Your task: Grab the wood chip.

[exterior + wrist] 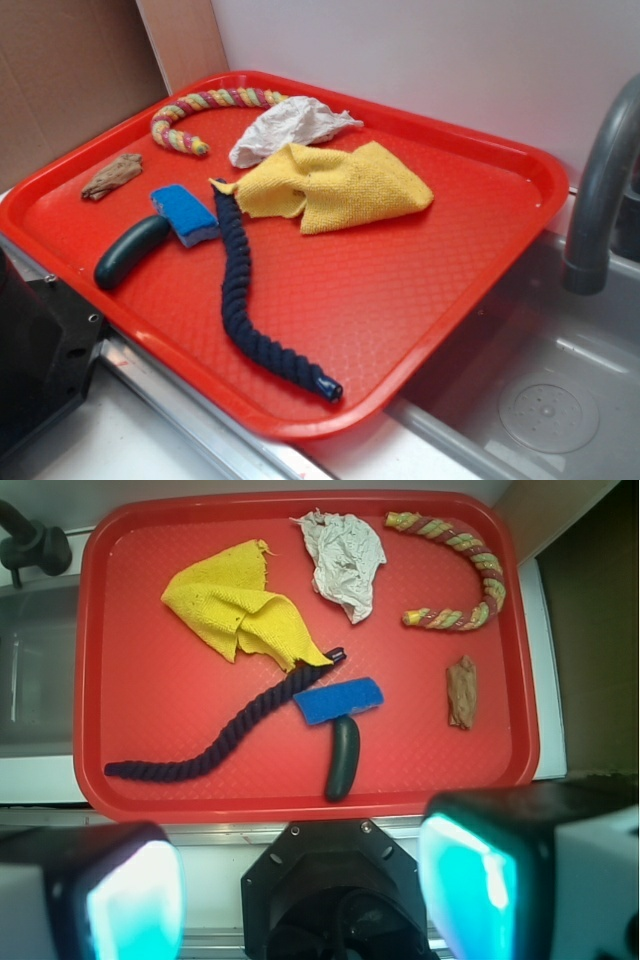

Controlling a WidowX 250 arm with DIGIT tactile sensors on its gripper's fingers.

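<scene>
The wood chip (112,176), a small rough tan-brown sliver, lies flat near the left edge of the red tray (400,300). In the wrist view the wood chip (462,691) sits at the tray's right side, below the striped rope. My gripper (300,890) hovers high over the tray's near edge, well away from the chip. It is open, with its cyan-lit fingers (130,900) spread wide and nothing between them. The exterior view does not show the gripper.
On the tray (120,630) lie a yellow cloth (240,610), crumpled paper (345,560), a striped rope (460,570), a navy rope (220,740), a blue sponge (338,700) and a dark green cylinder (342,760). A sink (540,400) and faucet (600,190) adjoin the tray.
</scene>
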